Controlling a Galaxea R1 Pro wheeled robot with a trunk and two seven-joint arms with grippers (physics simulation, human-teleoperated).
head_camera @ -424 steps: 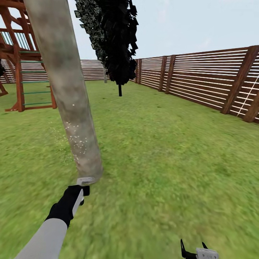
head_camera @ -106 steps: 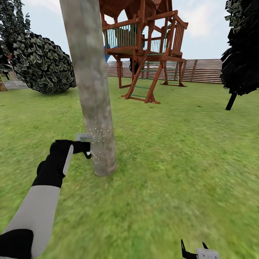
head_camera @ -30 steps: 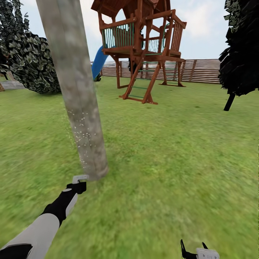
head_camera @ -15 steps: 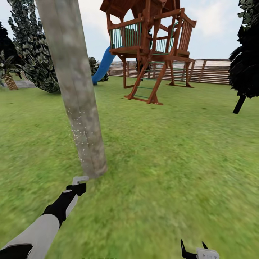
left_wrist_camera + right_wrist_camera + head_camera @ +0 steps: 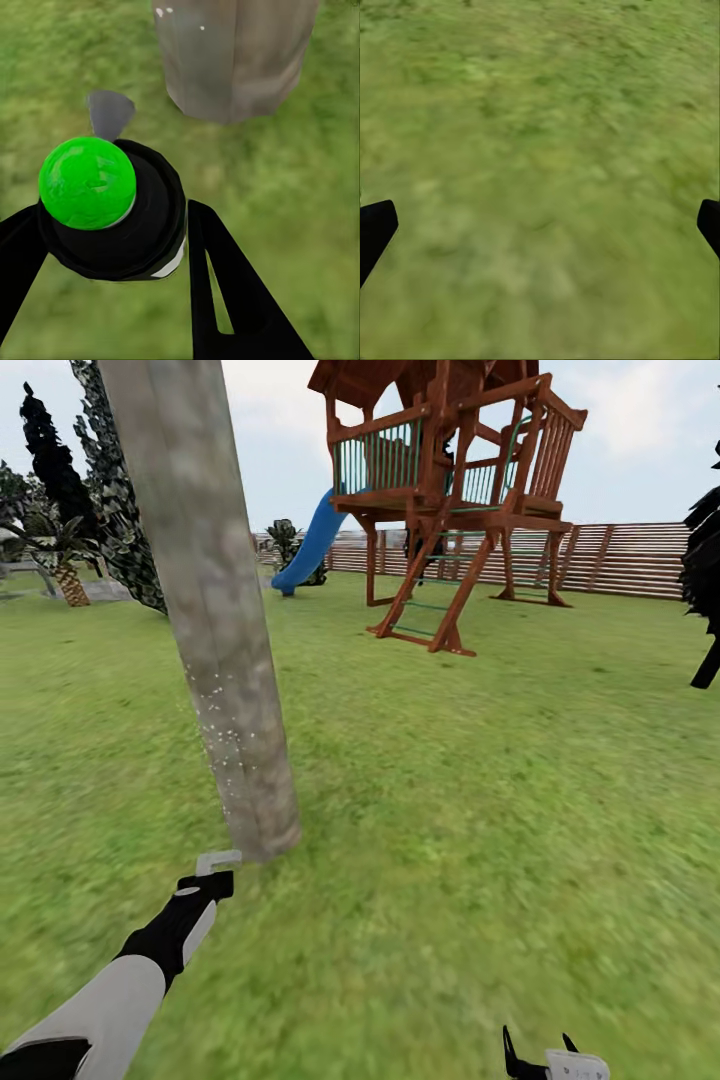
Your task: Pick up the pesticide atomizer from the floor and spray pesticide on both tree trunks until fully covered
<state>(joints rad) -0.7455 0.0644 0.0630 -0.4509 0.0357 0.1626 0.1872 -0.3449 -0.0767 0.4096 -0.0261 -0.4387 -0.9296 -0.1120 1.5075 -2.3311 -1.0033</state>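
Left gripper (image 5: pixel 205 884) clamps the black green-capped pesticide atomizer (image 5: pixel 112 206), lower left of frame; pale mottled tree trunk (image 5: pixel 215 650) stands just above, nozzle pointing at its base. Right gripper (image 5: pixel 540 1060) idle, spread wide.

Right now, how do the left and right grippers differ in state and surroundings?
The left gripper is shut on the atomizer, its fingers against the black body; the right gripper is open and holds nothing. The left gripper is near the base of the tree trunk; the right gripper faces bare grass. Both have black fingers.
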